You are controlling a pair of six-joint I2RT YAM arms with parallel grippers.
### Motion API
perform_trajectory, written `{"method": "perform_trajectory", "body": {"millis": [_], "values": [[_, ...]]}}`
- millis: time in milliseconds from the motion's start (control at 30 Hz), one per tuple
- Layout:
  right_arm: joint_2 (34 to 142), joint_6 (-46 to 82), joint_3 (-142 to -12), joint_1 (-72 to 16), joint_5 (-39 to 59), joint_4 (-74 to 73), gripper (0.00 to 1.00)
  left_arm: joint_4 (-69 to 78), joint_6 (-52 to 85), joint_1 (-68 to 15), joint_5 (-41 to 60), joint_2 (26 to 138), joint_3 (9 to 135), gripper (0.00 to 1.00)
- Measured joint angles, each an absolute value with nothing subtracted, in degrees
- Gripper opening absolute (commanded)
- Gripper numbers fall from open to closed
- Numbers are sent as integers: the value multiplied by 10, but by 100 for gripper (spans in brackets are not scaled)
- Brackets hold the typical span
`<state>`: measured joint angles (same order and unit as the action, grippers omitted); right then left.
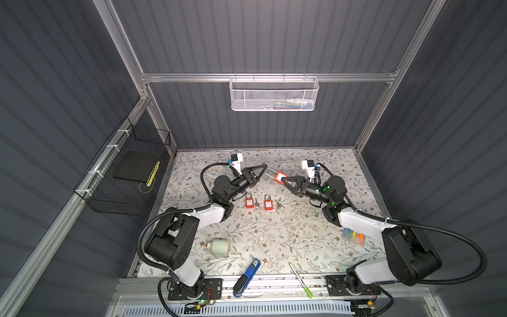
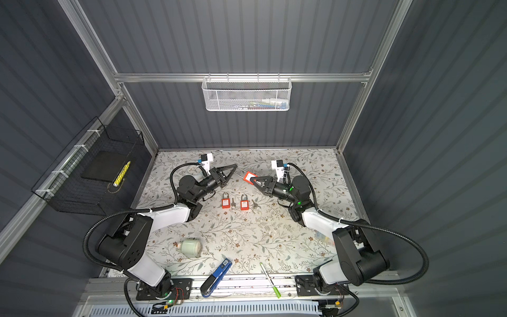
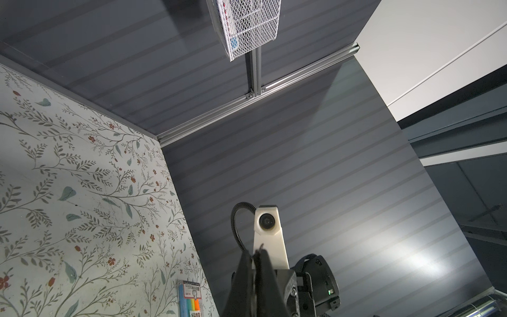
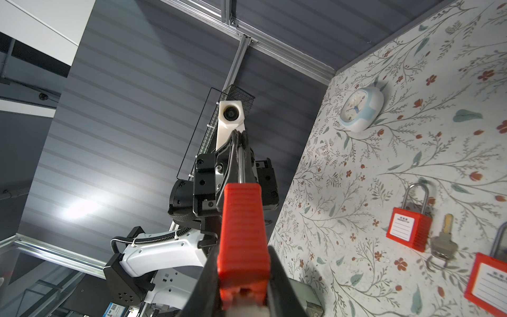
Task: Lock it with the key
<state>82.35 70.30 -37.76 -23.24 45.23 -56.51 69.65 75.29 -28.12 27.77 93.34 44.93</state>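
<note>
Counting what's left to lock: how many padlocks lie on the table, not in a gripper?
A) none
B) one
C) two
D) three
C: the left padlock and right padlock lie on the table; the third padlock is in the right gripper.

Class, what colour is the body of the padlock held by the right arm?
Red. The padlock shows its ribbed red body best in the right wrist view.

Dim, even light; glare patch on grey wall (image 3: pixel 419 263); bowed edges; close foreground seemingly soft.
</note>
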Motion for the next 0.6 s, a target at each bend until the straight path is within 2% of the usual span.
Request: {"method": "perform_trajectory", "body": {"millis": [600], "values": [[867,704,-417,-231,476,-566,4,717,769,-289,269,952,449,0]]}}
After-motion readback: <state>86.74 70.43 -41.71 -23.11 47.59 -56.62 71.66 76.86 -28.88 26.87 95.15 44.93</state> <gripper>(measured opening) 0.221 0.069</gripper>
